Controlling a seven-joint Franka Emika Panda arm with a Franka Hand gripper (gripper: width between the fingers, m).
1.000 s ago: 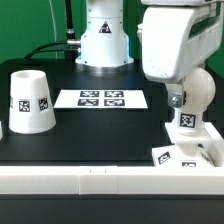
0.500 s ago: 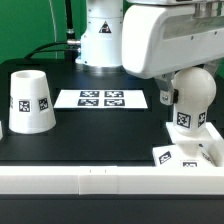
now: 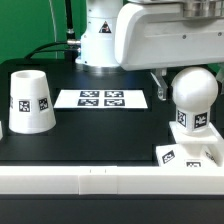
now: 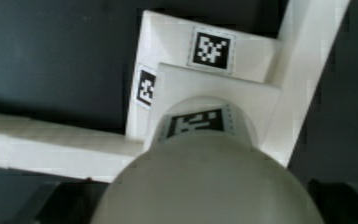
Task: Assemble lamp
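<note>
Arm (image 3: 165, 35) barely shifted and bulb (image 3: 192, 97) tag turned: likely screwing in. Bulb upright on base (image 3: 172, 155), 3 o'clock in exterior view. Jaws flank bulb; clamped. Shade (image 3: 29, 102) parked at 9 o'clock on surface (image 3: 100, 130) for later.

No words or numbers read; only square tags mark the shade (image 3: 30, 100), bulb (image 3: 193, 95), base (image 3: 185, 154) and marker board (image 3: 66, 100).

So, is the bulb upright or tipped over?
Upright: the bulb has its round top up and tagged neck down, over the base.
</note>
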